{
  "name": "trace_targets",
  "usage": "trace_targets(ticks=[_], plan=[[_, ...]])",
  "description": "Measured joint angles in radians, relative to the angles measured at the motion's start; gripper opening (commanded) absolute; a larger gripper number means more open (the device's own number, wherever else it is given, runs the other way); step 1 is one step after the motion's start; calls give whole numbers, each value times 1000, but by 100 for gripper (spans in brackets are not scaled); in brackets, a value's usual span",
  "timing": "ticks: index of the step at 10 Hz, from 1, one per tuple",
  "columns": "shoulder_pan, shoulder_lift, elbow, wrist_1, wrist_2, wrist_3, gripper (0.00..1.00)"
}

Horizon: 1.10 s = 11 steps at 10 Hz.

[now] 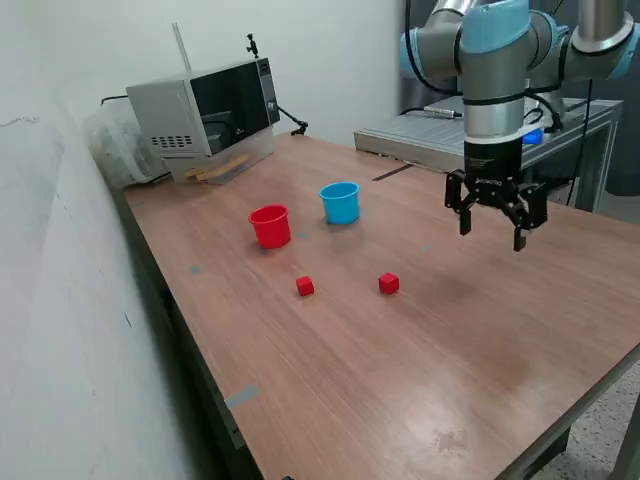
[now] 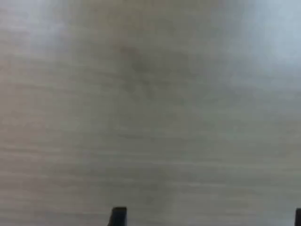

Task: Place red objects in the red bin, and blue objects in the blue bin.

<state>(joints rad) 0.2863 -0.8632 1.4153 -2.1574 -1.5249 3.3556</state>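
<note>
Two small red cubes lie on the wooden table, one (image 1: 305, 286) toward the exterior view's left and one (image 1: 389, 283) to its right. The red cup (image 1: 270, 225) and the light blue cup (image 1: 340, 202) stand upright behind them. No dark blue cubes show. My gripper (image 1: 491, 232) hangs open and empty above the table, to the exterior view's right of the cubes. The wrist view is blurred and shows only bare wood and two dark fingertips (image 2: 118, 216) set wide apart.
A silver microwave (image 1: 205, 110) stands at the table's back left corner, with a plastic bag (image 1: 115, 145) beside it. A metal bench (image 1: 470, 125) stands behind the table. The table edge (image 1: 560, 410) runs along the near right.
</note>
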Motion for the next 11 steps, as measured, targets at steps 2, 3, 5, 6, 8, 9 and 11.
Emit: trace_targets(ticks=[2,3,5,6,8,9,11], plan=[[-32,56,-52,7,-15,2,100],[-46,78,-72,7,-28,2,100],[-73,111,-99,5,-60,2,100],[-85,124,-106,-1,-84,2,100],[-104,141,-117,-15,-128,2,100],[-111,147,-122,-24,-141,2,100],[-120,159,-132,-46,-153,-10,100]])
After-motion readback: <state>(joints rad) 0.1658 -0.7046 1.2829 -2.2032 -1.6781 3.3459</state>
